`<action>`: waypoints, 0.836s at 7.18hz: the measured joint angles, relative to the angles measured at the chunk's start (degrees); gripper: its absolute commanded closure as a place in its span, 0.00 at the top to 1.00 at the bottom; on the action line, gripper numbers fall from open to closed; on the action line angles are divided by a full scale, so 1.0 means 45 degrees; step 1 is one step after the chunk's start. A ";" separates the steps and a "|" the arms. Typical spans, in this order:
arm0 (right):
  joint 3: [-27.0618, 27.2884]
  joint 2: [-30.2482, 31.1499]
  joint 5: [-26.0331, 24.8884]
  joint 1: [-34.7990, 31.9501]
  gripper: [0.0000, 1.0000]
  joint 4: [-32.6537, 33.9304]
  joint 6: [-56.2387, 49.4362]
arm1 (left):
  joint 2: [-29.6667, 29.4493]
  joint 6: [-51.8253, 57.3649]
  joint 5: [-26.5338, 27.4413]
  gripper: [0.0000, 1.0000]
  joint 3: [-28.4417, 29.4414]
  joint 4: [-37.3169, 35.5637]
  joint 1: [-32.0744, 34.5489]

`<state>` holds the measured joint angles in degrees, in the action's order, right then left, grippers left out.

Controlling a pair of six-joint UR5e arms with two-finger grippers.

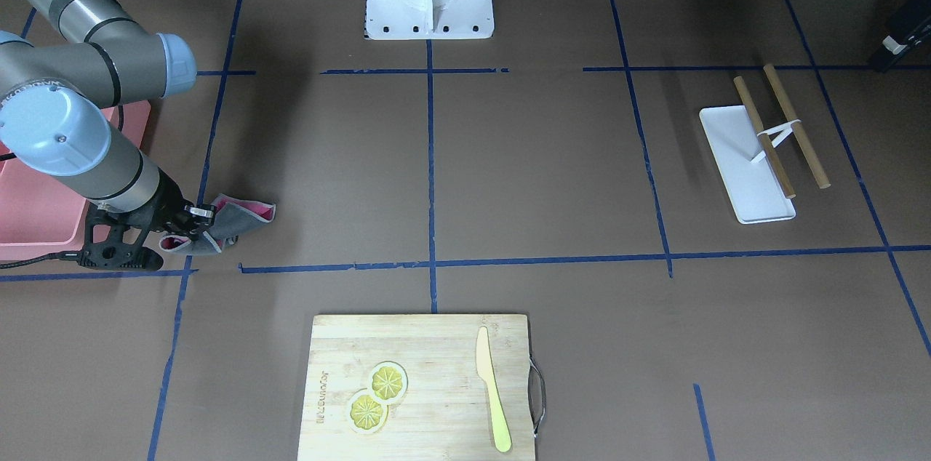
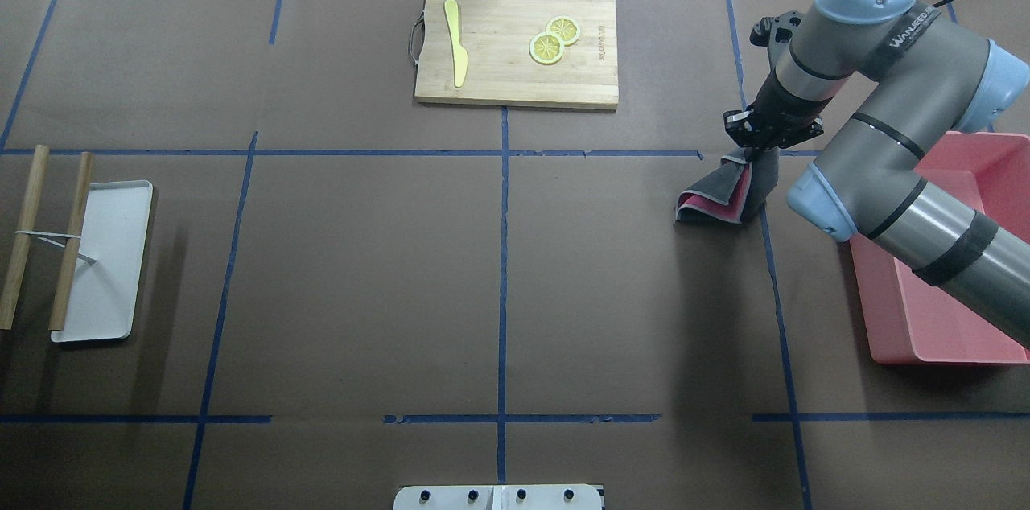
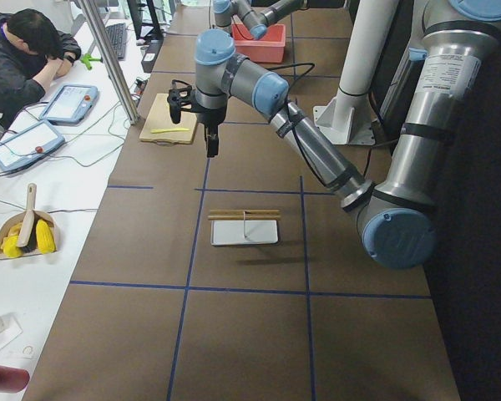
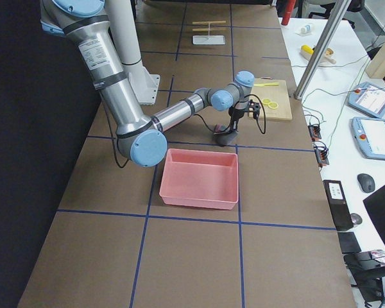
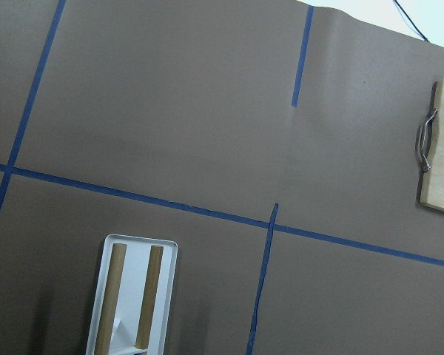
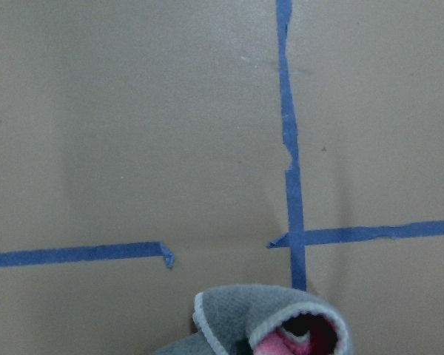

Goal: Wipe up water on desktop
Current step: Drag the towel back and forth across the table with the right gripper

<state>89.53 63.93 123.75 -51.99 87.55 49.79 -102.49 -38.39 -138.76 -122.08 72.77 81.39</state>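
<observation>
Brown desktop [image 2: 362,293] showed no water I could see. My right gripper [image 2: 752,152], upper right overhead, pinched the cloth [image 2: 716,200] by its edge, so it might slip. Whether the left gripper [image 3: 210,149] was open, I couldn't tell.

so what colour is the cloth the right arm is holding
The cloth is grey outside, pink-red inside; clearest in the overhead exterior view.

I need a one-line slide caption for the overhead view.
Right gripper holds a grey-pink cloth touching the desktop, beside the pink bin.

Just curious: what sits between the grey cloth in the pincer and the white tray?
Nothing. In the overhead view, only bare desktop crossed by blue tape lines separates the cloth from the white tray.
</observation>
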 measured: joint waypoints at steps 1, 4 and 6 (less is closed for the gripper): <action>0.0011 -0.0075 0.0005 0.0300 0.00 -0.0022 0.0194 | 0.0144 0.0155 0.0013 1.00 0.0021 0.0014 0.0000; 0.0602 -0.0060 -0.0011 0.1715 0.00 -0.0076 0.1558 | 0.0948 0.2260 0.0706 1.00 0.0282 0.0010 0.0010; 0.1699 0.0057 -0.0047 0.2971 0.00 -0.0077 0.3128 | 0.1094 0.3028 0.1100 1.00 0.0579 0.0013 0.0017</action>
<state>97.17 64.19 123.54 -38.62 87.21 63.87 -97.56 -24.76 -133.81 -119.47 72.83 81.46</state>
